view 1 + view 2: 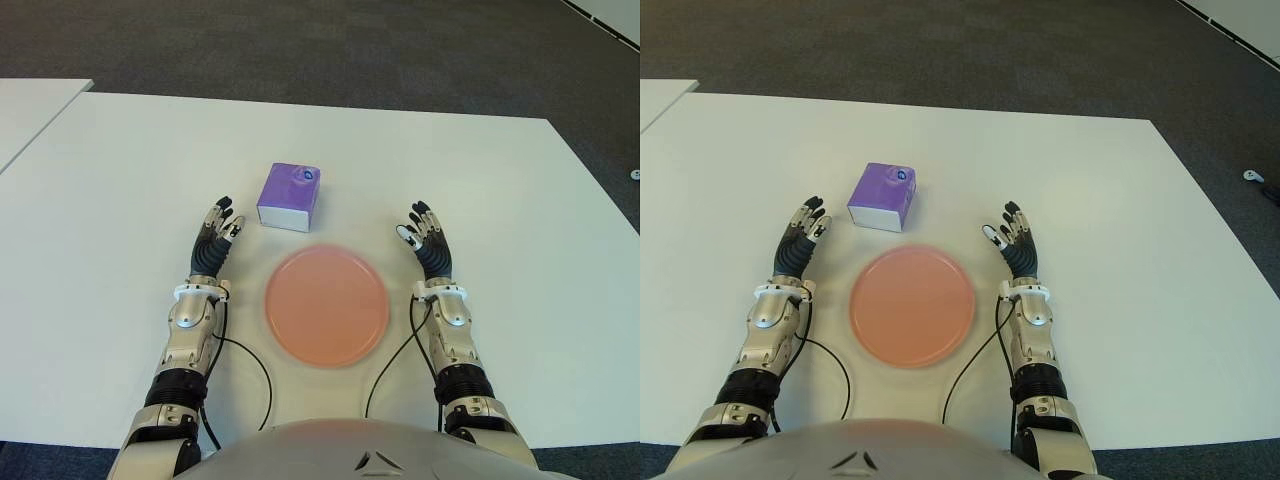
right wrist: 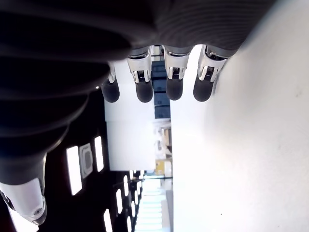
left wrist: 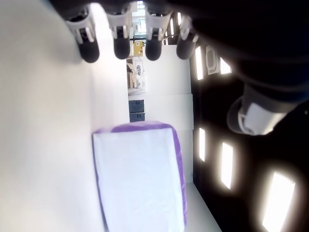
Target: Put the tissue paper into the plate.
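A purple and white tissue pack (image 1: 289, 196) stands on the white table (image 1: 120, 180), just beyond the round salmon-pink plate (image 1: 327, 305). The left wrist view shows the tissue pack (image 3: 137, 176) close in front of that hand. My left hand (image 1: 214, 243) is to the left of the plate and near the pack's left side, fingers straight and holding nothing. On the plate's right side my right hand (image 1: 427, 240) is spread the same way, with nothing in it. The plate holds nothing.
A second white table (image 1: 25, 110) adjoins at the far left. Dark carpet (image 1: 300, 45) lies beyond the far edge. Black cables (image 1: 250, 365) run from both forearms toward my body along the near table edge.
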Robot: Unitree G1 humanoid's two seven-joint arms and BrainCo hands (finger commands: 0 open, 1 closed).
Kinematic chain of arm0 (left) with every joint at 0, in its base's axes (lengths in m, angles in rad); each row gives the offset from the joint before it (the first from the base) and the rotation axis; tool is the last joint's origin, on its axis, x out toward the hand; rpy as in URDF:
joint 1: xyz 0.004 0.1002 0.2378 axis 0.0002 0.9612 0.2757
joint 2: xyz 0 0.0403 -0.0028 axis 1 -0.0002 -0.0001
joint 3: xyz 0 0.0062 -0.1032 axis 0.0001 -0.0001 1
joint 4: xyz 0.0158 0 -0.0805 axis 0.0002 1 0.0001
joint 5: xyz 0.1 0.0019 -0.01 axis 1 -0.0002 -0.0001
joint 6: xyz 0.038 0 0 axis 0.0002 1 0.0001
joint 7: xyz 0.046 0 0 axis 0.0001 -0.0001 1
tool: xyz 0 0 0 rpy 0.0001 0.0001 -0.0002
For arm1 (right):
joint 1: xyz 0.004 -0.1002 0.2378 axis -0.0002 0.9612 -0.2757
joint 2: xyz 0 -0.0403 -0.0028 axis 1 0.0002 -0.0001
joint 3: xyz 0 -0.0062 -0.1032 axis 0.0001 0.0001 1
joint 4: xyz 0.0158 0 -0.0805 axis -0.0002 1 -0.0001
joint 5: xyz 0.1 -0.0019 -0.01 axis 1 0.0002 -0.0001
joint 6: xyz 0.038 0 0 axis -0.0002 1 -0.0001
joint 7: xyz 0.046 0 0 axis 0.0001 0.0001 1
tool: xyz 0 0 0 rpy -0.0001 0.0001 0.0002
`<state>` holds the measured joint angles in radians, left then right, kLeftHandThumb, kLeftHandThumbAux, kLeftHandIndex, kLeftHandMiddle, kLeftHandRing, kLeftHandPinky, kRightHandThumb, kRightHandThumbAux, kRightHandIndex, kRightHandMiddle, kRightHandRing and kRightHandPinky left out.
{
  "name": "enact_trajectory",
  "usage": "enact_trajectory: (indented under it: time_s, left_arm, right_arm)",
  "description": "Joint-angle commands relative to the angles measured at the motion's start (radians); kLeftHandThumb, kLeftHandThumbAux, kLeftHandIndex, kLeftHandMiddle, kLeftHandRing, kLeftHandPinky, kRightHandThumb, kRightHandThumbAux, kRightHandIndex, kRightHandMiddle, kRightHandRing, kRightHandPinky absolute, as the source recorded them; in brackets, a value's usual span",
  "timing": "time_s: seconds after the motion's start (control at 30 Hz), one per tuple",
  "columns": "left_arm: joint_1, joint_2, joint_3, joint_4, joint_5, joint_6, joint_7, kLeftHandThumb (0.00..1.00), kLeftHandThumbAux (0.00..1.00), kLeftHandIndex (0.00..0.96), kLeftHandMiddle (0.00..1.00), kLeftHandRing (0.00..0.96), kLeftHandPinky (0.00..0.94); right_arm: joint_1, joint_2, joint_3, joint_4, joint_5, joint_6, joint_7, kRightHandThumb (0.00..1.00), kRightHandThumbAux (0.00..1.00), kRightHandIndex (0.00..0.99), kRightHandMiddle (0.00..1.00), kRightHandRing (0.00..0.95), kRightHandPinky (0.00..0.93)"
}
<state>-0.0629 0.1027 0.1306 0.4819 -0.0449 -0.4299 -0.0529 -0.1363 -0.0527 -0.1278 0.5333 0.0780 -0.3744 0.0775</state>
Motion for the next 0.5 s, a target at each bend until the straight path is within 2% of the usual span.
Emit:
enact_trajectory:
  time_s: [0.03, 0.33, 0.5]
  left_arm:
    - [0.006, -0.002, -0.003, 0.01, -0.001, 0.004, -0.005, 0.0, 0.464, 0.0, 0.0, 0.0, 0.0]
    - [-0.011, 0.016, 0.012, 0.019, -0.012, 0.01, -0.013, 0.0, 0.468, 0.0, 0.0, 0.0, 0.0]
    - [-0.102, 0.096, 0.057, 0.053, -0.047, 0.05, -0.045, 0.0, 0.473, 0.0, 0.0, 0.0, 0.0]
  right_arm:
    - [0.073, 0.013, 0.0, 0.069, 0.006, 0.058, 0.001, 0.06, 0.627, 0.0, 0.02, 0.0, 0.0]
    - [0.066, 0.016, 0.0, 0.08, 0.007, 0.063, 0.0, 0.061, 0.622, 0.0, 0.017, 0.0, 0.0]
    - [0.058, 0.016, -0.002, 0.093, 0.007, 0.06, -0.001, 0.063, 0.624, 0.0, 0.018, 0.0, 0.0]
